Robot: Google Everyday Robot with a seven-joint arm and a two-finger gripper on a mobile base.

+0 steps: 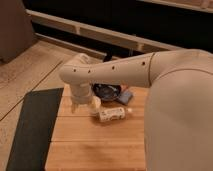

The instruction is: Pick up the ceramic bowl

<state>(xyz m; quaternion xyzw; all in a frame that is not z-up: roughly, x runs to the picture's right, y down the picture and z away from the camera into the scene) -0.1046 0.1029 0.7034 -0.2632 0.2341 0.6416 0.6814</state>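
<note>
The ceramic bowl (107, 91) is dark and glossy and sits at the far side of the wooden table (95, 145). My arm's forearm crosses just above it and hides part of it. My gripper (91, 105) hangs down from the pale wrist, well above the table, just left of and in front of the bowl. It sits next to a white bottle-like item (113, 114) lying on its side.
A small blue object (126, 95) lies right of the bowl. A black mat (31, 127) covers the floor left of the table. My arm's bulky body (180, 115) fills the right side. A brown seat (14, 27) stands at the far left.
</note>
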